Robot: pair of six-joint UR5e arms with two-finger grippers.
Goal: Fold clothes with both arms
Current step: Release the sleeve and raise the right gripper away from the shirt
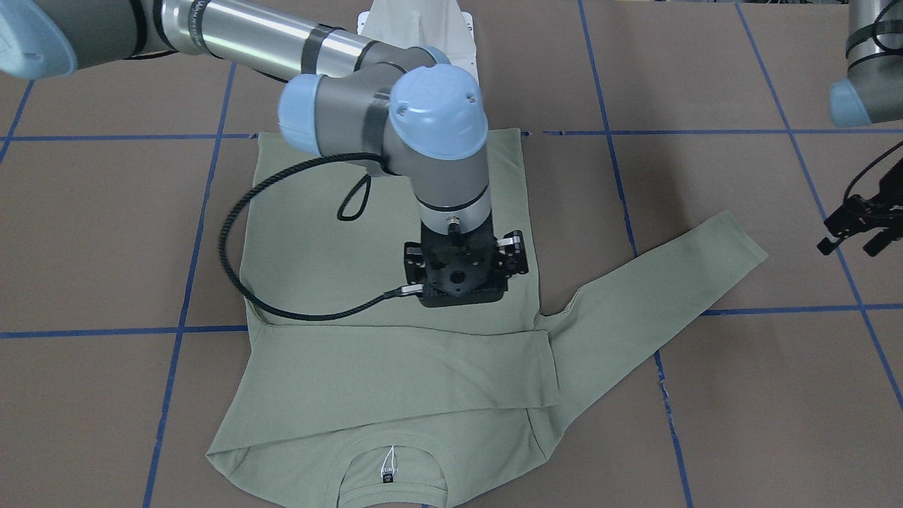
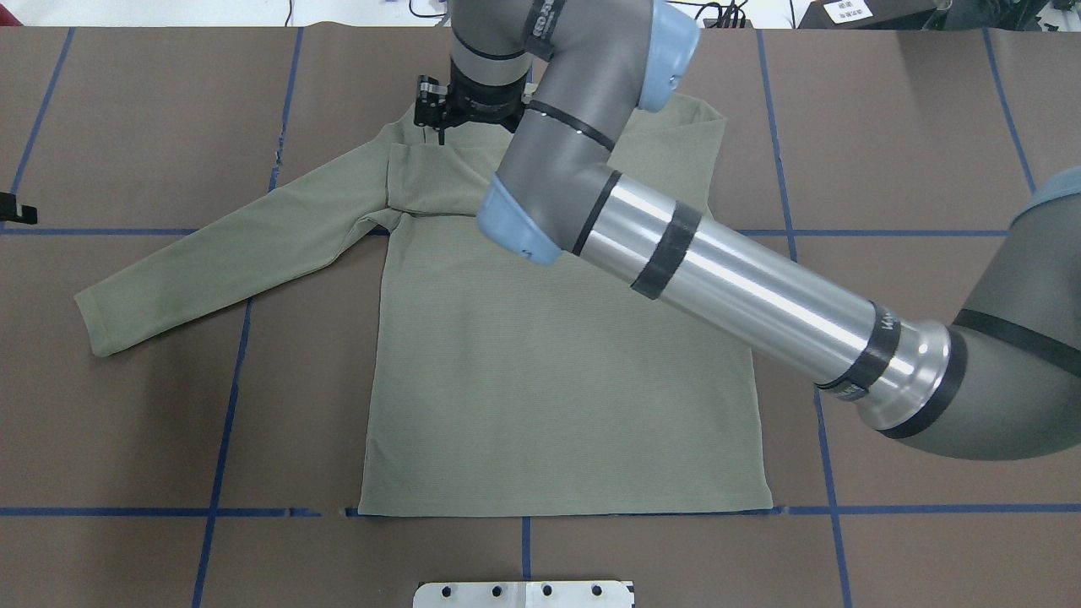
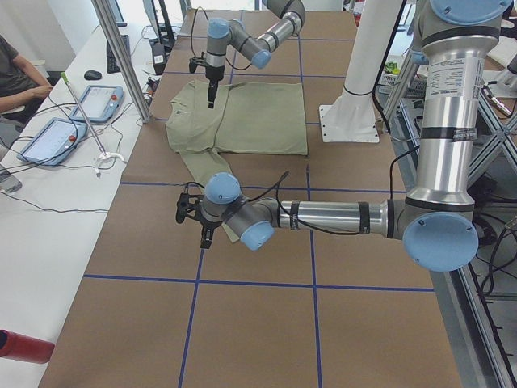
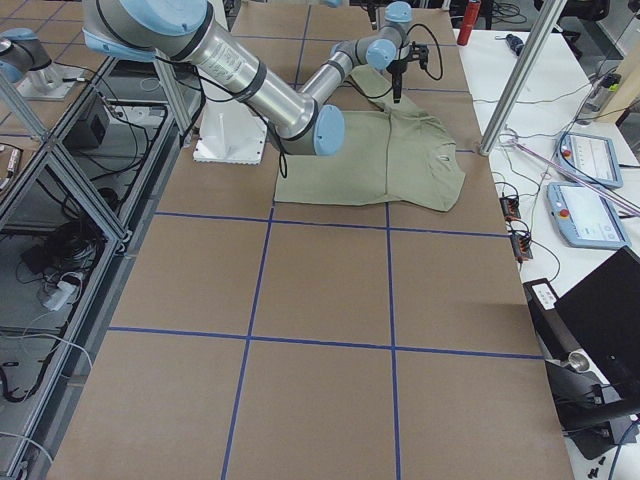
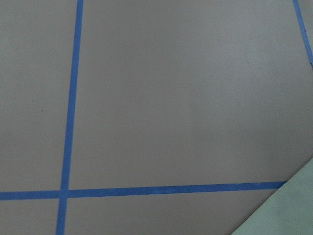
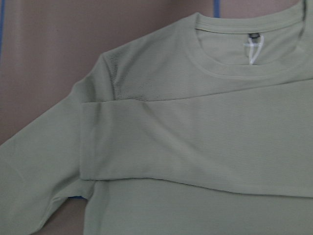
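The green long-sleeved shirt [image 2: 557, 380] lies flat on the brown desk [image 2: 169, 422], which is divided by blue tape lines [image 2: 887, 233]. Its hem is on the robot's side, near the white base plate [image 2: 524, 594], and its round collar [image 6: 249, 73] is on the far side. A white neck tag [image 1: 387, 466] shows inside the collar.

One sleeve [image 1: 423, 367] is folded in across the chest, and its cuff ends close to the opposite armpit. The other sleeve [image 1: 670, 282] lies stretched out on the desk, toward the robot's left side, at a slant away from the body of the shirt.

The right arm [image 2: 743, 295] reaches across the shirt. The right gripper [image 1: 458, 279] points down over the upper chest, just beside the folded sleeve. Its fingers are hidden under the gripper body in the front view and mostly hidden behind the arm in the overhead view, so I cannot tell how far it is open, but it does not have hold of any cloth. Its wrist camera looks down on the collar, the tag and the folded sleeve.

The left arm [image 3: 339, 217] is low over the desk. The left gripper [image 1: 850, 243] hangs over bare desk, near the cuff of the stretched sleeve but apart from it. Its two fingers stand apart and there is nothing between them. Its wrist camera shows bare desk, tape lines and only a corner of green cloth [image 5: 288, 215].
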